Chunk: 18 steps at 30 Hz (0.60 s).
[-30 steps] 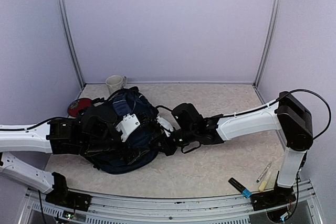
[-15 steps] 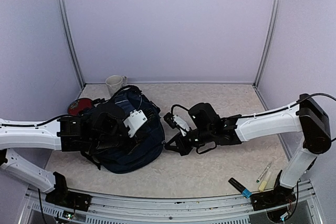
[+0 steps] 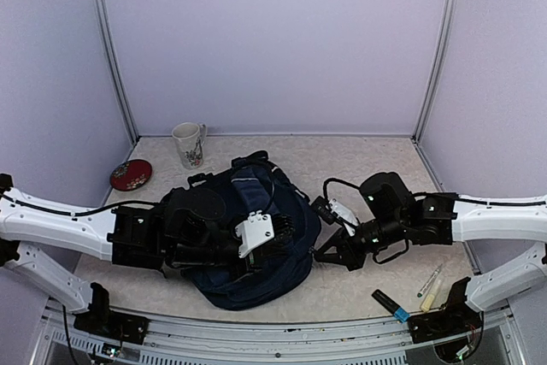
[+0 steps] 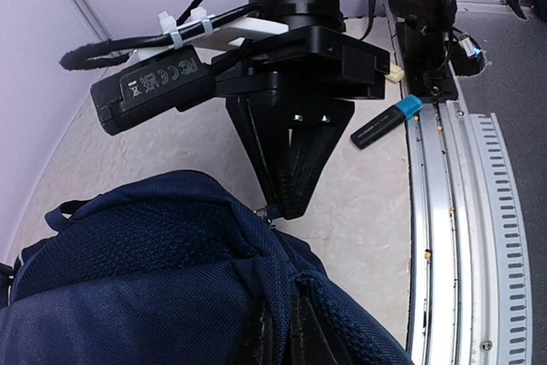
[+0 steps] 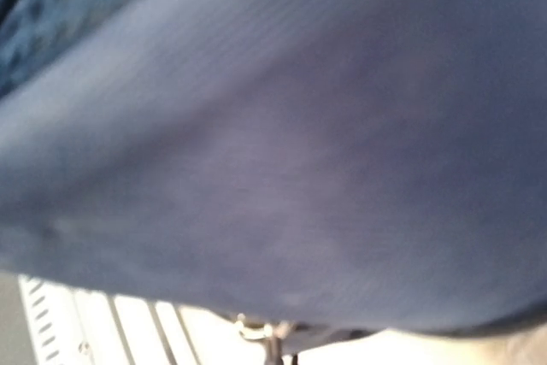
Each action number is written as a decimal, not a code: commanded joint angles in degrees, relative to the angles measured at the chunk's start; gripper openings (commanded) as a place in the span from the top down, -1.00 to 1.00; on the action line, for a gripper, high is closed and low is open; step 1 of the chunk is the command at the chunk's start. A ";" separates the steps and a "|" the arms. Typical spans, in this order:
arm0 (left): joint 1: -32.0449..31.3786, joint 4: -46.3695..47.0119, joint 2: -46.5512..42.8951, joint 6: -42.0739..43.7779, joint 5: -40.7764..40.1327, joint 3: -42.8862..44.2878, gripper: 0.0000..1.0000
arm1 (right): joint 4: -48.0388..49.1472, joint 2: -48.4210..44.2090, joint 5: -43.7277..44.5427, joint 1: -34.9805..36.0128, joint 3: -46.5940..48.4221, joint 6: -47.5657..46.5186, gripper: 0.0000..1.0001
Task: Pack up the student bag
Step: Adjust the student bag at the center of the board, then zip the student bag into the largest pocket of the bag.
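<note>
Left end effector (image 3: 286, 230) pinches student bag (image 3: 256, 284) fabric; right end effector (image 3: 327, 256) closed at its edge (frame centre). Opposed pulls risk slipping.

There is one bag (image 3: 265, 284), one mug (image 3: 188, 144) and one red dish (image 3: 131, 174), all on one table (image 3: 359, 168). By the right base lie three pens: one dark marker (image 3: 391, 305) with a blue end, one whitish pen (image 3: 430, 280) and one yellowish pen (image 3: 427, 301), the last two too small to tell their sort. Two arms reach in, a left arm (image 3: 51, 220) and a right arm (image 3: 504, 218), two metal posts stand at the back corners, a left post (image 3: 111, 49) and a right post (image 3: 438, 49), and the left wrist view shows one zipper pull (image 4: 272, 210) on the bag.
</note>
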 commanded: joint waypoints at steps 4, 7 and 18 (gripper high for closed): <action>-2.50 -6.29 -3.95 -0.77 5.29 -2.97 1.00 | -4.51 -4.28 8.14 -8.63 1.45 -3.88 1.00; -2.50 -10.09 -3.92 -0.63 3.96 -1.84 1.00 | -7.78 -1.57 8.42 -11.91 4.20 -7.54 1.00; -3.02 -13.84 -9.51 0.56 7.80 -3.17 1.00 | -2.89 12.53 2.75 -23.97 9.08 -10.05 1.00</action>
